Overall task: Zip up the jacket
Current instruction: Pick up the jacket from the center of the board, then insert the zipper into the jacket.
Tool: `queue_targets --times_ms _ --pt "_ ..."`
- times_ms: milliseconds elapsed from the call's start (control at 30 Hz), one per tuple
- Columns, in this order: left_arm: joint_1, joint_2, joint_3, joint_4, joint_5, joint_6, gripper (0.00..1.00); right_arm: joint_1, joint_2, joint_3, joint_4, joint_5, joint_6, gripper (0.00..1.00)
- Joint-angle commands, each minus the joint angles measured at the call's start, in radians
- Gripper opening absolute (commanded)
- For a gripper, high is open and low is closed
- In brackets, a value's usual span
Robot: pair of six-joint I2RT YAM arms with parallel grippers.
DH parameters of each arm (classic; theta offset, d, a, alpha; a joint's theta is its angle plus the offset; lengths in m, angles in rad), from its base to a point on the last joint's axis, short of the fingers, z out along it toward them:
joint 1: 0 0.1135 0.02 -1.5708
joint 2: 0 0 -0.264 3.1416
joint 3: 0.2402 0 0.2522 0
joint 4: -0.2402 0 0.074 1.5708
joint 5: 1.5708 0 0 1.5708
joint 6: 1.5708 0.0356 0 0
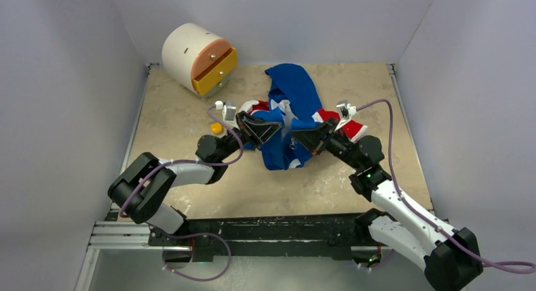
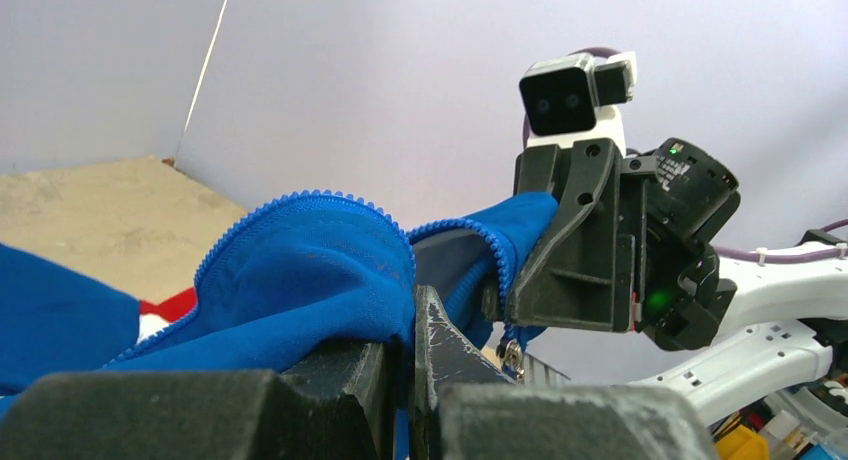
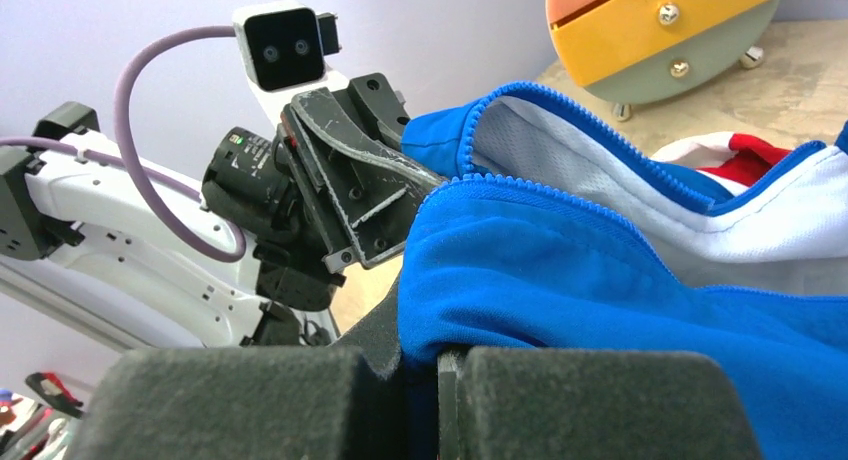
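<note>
Left gripper (image 1: 258,130) and right gripper (image 1: 311,139) are both clenched on the jacket (image 1: 287,92), each pinching a blue zipper edge. It lies bunched between them mid-table, with a round drawer box (image 1: 201,58) beyond.

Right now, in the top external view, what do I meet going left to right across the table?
White cylindrical drawer unit with yellow and orange fronts → left gripper → bunched royal-blue fabric jacket with white and red panels → right gripper. Small yellow block omitted: it overlaps the drawer unit's span.
</note>
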Motion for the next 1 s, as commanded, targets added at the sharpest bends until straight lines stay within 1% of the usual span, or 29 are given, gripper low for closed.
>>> queue_targets --times_ms 0,233,433,600,967 --pt "0.002 -0.053 0.058 0.246 0.012 -0.021 0.0 -0.002 0.003 0.05 0.142 0.014 0.042 0.0" --pt "0.002 -0.108 0.069 0.245 0.017 -0.068 0.0 -0.002 0.021 0.057 0.237 0.029 0.085 0.0" --pt "-0.003 -0.146 0.111 0.246 0.076 -0.112 0.0 -0.002 0.059 0.069 0.427 -0.015 0.143 0.0" --pt "-0.014 -0.164 0.127 0.245 0.117 -0.111 0.0 -0.002 0.072 0.11 0.475 -0.071 0.148 0.0" --pt "-0.031 -0.169 0.149 0.246 0.133 -0.106 0.0 -0.002 0.096 0.121 0.512 -0.077 0.205 0.0"
